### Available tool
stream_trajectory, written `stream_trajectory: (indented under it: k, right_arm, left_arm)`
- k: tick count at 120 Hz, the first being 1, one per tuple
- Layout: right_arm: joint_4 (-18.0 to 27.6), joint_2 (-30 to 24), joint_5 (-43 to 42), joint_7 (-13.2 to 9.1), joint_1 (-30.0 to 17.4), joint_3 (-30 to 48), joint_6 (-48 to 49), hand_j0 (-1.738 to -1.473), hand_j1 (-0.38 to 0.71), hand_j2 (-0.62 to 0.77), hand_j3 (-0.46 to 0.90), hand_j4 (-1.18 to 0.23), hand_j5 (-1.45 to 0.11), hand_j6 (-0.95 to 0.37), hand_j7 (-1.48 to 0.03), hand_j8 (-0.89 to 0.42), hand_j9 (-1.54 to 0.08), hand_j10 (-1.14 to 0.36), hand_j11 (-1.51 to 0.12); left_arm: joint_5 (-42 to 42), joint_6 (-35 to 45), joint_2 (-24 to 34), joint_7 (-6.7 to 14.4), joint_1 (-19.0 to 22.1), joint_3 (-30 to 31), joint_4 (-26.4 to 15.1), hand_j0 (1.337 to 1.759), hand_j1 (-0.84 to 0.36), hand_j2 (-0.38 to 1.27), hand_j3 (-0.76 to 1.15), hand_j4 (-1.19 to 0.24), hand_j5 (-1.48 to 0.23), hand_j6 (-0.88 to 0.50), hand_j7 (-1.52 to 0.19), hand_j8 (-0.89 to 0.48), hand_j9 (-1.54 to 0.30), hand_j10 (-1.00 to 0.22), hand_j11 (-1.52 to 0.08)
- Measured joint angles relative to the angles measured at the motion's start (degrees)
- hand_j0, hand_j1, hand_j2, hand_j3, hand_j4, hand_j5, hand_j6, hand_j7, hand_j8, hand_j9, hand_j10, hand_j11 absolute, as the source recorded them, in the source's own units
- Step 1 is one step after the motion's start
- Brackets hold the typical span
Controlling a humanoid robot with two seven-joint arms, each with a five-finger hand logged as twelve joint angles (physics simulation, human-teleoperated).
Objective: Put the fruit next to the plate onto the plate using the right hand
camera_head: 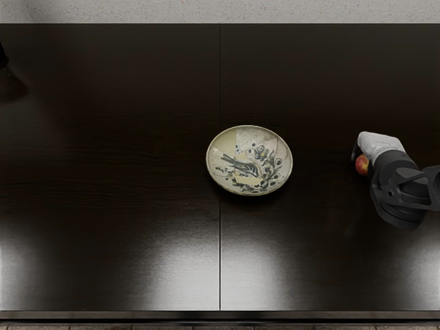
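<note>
A cream plate [249, 159] with a dark bird-and-flower pattern lies in the middle of the dark table. To its right, a small red and yellow fruit [361, 165] peeks out from under my right hand [366, 157]. The hand has a white back and a black wrist, and its arm comes in from the right edge. It is curled down over the fruit and hides most of it. The fruit and hand are well apart from the plate's right rim. Nothing lies on the plate.
The dark wooden table [137, 206] has a seam running down its middle. A dark sliver of the left arm [3, 56] shows at the far left edge, near the back. A pale wall strip runs behind the table.
</note>
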Motion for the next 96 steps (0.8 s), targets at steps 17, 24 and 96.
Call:
stream_trajectory:
  k: [17, 24, 96]
  right_arm:
    - [3.5, -2.0, 0.0, 0.0, 2.2, 0.1, 0.0, -1.654, 0.27, 0.11, 0.00, -0.66, -0.89, -0.45, -0.87, -0.42, -0.89, -0.66, -0.89]
    - [5.0, -2.9, -0.1, 0.0, 3.3, 0.1, 0.0, -1.654, 0.27, 0.10, 0.00, -0.66, -0.90, -0.45, -0.87, -0.42, -0.89, -0.66, -0.89]
    - [16.0, -10.2, 0.4, 0.0, 14.8, 3.0, 0.1, -1.656, 0.27, 0.12, 0.00, -0.65, -0.91, -0.44, -0.87, -0.41, -0.91, -0.65, -0.91]
  left_arm:
    - [0.0, 0.0, 0.0, 0.0, 0.0, 0.0, 0.0, 1.658, 0.07, 0.05, 0.00, -0.23, -0.30, -0.23, -0.30, -0.23, -0.30, -0.23, -0.30]
    - [0.0, 0.0, 0.0, 0.0, 0.0, 0.0, 0.0, 1.658, 0.07, 0.05, 0.00, -0.23, -0.30, -0.23, -0.30, -0.23, -0.30, -0.23, -0.30]
    - [0.0, 0.0, 0.0, 0.0, 0.0, -0.1, 0.2, 1.658, 0.07, 0.05, 0.00, -0.23, -0.30, -0.23, -0.30, -0.23, -0.30, -0.23, -0.30]
